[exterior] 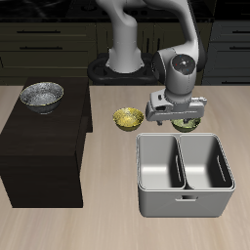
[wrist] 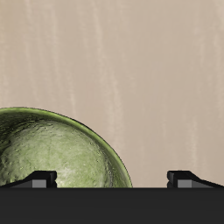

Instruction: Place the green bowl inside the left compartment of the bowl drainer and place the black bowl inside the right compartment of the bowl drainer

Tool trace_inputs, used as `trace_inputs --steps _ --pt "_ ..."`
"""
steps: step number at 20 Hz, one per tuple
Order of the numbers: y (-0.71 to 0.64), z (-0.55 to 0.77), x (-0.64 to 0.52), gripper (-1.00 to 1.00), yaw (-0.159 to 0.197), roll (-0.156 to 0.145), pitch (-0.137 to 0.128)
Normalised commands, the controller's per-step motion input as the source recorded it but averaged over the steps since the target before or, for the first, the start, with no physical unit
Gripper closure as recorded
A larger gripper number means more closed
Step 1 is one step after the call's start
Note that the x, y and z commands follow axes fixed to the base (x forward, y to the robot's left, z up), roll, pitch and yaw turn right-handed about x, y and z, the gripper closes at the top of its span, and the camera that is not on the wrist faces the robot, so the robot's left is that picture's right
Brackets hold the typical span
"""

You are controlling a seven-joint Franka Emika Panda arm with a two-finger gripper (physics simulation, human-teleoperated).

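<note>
Light wooden table (exterior: 59, 229) under dark kitchen cabinets with dark handles along the back wall. Dark brown, almost black low cabinet (exterior: 44, 146) standing on the table, with the black bowl (exterior: 42, 95) resting on its top near the back corner, silvery speckled inside facing up. Grey metal bowl drainer (exterior: 184, 176) placed toward the table's front edge, two deep wells side by side, handle slot on the front wall, nothing lying in either well. Small yellow bowl (exterior: 128, 118) sitting on the table just behind the drainer, well apart from the black bowl.

Franka arm bent forward from its base at the back, wrist pointing straight down. Gripper (exterior: 177, 109) hanging low over the green bowl (exterior: 184, 123), which sits on the table just behind the drainer's rear rim, beside the yellow bowl and mostly covered by the hand. Seen from the wrist: green bowl (wrist: 52, 153) with its mottled glossy inside close below, fingertips (wrist: 39, 178) spread wide apart, one over the bowl, the other over bare table. Jaws open, gripping nothing.
</note>
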Motion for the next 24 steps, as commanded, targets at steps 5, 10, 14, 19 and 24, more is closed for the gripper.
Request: trace_inputs --steps 5,10,14,19,24 --pt "-0.06 -0.20 -0.05 1.00 -0.038 0.083 0.080" --pt "-0.04 -0.01 -0.03 1.00 -0.005 0.011 0.010" --pt "-0.01 0.06 0.00 1.00 -0.001 -0.001 -0.005" --pt "-0.03 0.05 0.03 1.00 0.007 0.001 -0.001" --pt "-0.05 0.25 0.08 1.00 0.018 -0.023 -0.021"
